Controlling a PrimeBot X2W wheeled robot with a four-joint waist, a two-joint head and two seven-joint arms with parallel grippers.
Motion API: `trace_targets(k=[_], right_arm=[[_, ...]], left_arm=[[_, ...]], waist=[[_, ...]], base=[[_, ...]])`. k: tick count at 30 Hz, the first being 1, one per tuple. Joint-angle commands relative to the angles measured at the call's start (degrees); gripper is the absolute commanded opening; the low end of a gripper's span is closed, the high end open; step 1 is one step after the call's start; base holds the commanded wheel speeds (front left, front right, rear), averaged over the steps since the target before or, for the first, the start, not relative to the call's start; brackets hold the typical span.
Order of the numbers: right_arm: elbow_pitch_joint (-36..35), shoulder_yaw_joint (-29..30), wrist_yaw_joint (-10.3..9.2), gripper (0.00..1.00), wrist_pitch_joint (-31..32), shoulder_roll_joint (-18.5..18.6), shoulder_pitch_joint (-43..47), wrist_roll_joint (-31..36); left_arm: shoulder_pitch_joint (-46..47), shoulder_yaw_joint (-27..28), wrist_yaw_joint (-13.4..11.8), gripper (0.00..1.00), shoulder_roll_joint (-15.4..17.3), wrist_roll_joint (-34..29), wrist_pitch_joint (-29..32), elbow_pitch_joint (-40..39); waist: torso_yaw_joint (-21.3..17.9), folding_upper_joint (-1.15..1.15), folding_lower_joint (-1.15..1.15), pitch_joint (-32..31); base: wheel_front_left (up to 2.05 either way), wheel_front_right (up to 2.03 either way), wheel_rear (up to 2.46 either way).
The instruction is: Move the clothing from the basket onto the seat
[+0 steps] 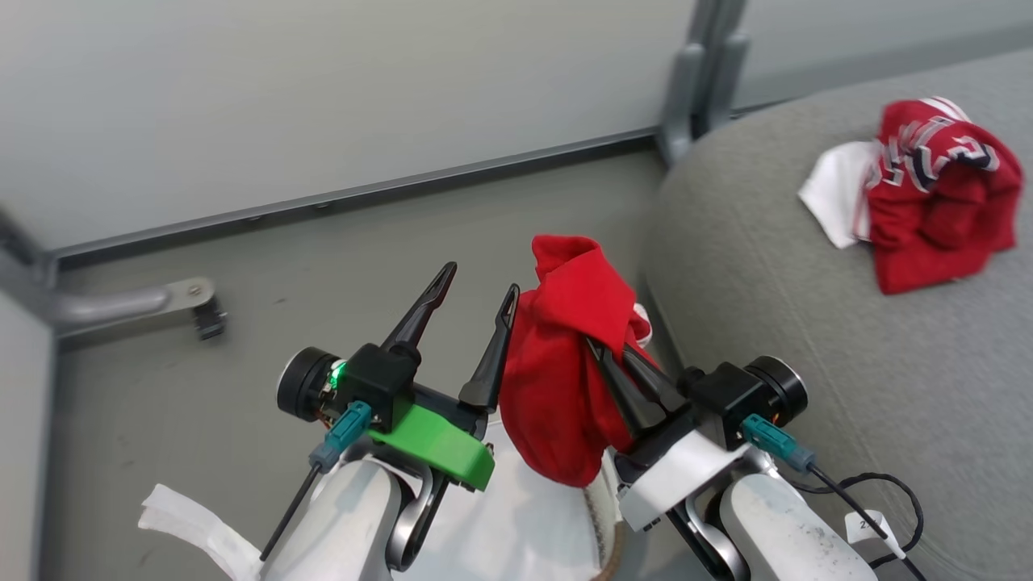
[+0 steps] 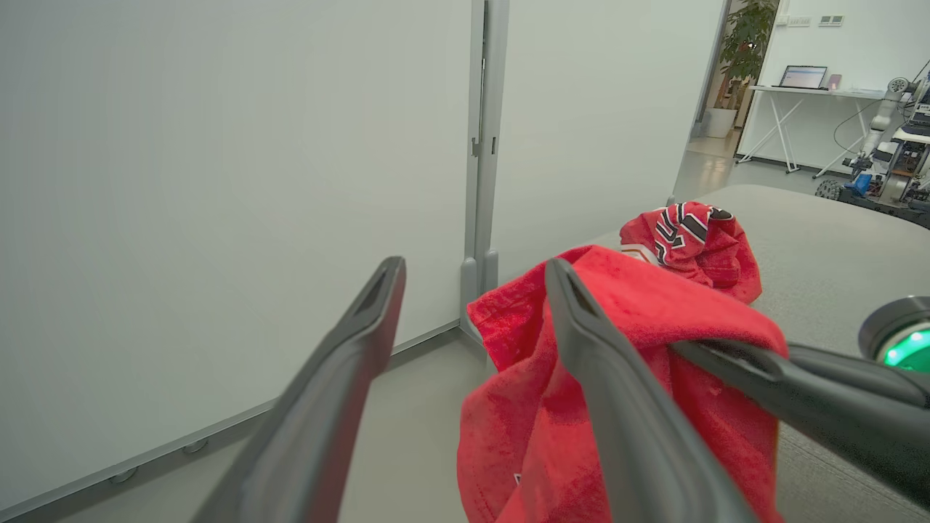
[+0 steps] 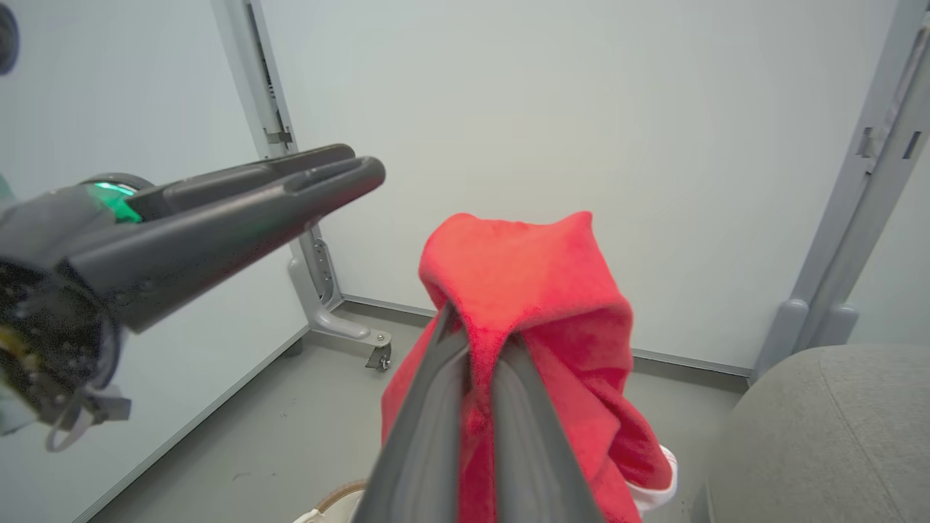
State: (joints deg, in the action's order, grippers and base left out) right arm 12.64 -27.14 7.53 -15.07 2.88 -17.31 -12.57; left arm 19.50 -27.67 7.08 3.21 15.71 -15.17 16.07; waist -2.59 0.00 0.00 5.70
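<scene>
Red jersey [image 1: 565, 371] hangs over the basket [image 3: 340, 494], right gripper [image 1: 613, 355] fingers clamped on it; left gripper [image 1: 480, 281] fingers apart, empty; transfer in hand; next move calls for a swing to the seat [image 1: 807, 347] at two o'clock.

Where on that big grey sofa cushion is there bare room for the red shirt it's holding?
The large grey fabric sofa cushion is bare across its near stretch, from the rounded edge beside the right pincer gripping the soft red jersey up to the crumpled red-and-white jersey lying farther back. Only that patch is crowded.
</scene>
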Motion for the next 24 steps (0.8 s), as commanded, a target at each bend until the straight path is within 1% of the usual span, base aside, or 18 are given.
trace_targets(k=[1,7,11,14,18,20,24], right_arm=[[-0.7,0.1,-0.08,0.0,-0.1,0.1,0.7,0.0],[-2.0,1.0,-0.08,0.0,-0.1,0.1,1.2,0.5],[-2.7,4.4,-0.08,0.0,-0.1,0.1,0.2,0.4],[-3.3,6.4,-0.08,0.0,-0.1,0.2,-1.6,1.2],[-4.3,10.2,-0.08,0.0,-0.1,1.6,-5.8,2.2],[-4.7,11.9,-0.08,0.0,-0.1,2.7,-8.5,2.8],[-5.6,15.2,-0.08,0.0,-0.1,6.3,-16.0,4.2]], left_arm=[[-1.0,0.4,0.3,1.0,0.3,-0.8,0.0,0.3],[-2.0,1.4,0.4,1.0,0.1,-0.9,0.0,1.0],[-1.5,0.6,0.5,1.0,0.1,-0.6,0.0,1.4],[-0.5,0.2,0.4,1.0,0.4,-0.5,0.0,1.9],[0.8,-0.7,0.4,1.0,1.4,-0.4,0.0,2.6],[1.4,-1.1,0.4,1.0,1.8,-0.4,0.0,2.9],[2.7,-2.2,0.5,1.0,2.9,-0.4,0.0,3.5]], waist=[[-10.6,0.0,0.0,1.4],[-18.7,0.0,0.0,2.2],[-21.5,0.0,0.0,3.3],[-22.3,0.0,0.0,4.6],[-22.2,0.0,0.0,7.2],[-21.8,0.0,0.0,8.6],[-20.7,0.0,0.0,11.9]], base=[[0.0,0.0,0.0],[0.0,0.0,0.0],[0.0,0.0,0.0],[0.0,0.0,0.0],[0.0,0.0,0.0],[0.0,0.0,0.0],[0.0,0.0,0.0]])
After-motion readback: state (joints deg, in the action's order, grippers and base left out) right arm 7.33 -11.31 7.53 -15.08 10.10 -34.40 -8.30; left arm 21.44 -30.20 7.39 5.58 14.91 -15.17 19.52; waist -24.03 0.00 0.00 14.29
